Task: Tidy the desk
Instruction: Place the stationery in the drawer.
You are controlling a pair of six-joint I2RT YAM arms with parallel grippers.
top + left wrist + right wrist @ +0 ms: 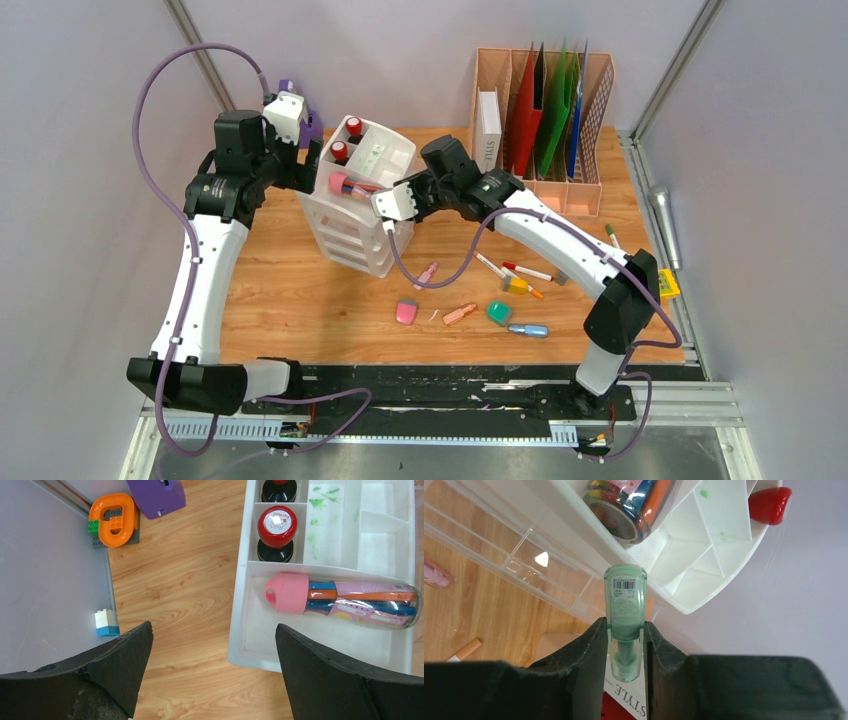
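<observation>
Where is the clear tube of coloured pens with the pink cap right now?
Left wrist view, right side: the pen tube lies flat in the white plastic organizer's top tray, beside the red-capped black bottle.

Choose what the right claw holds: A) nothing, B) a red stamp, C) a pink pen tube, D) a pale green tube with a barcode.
D: in the right wrist view the right claw is shut on the green tube, its barcode label showing.

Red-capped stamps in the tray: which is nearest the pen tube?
The stamp showing its white label, in the compartment bordering the pen tube; the other stamp sits one farther.
</observation>
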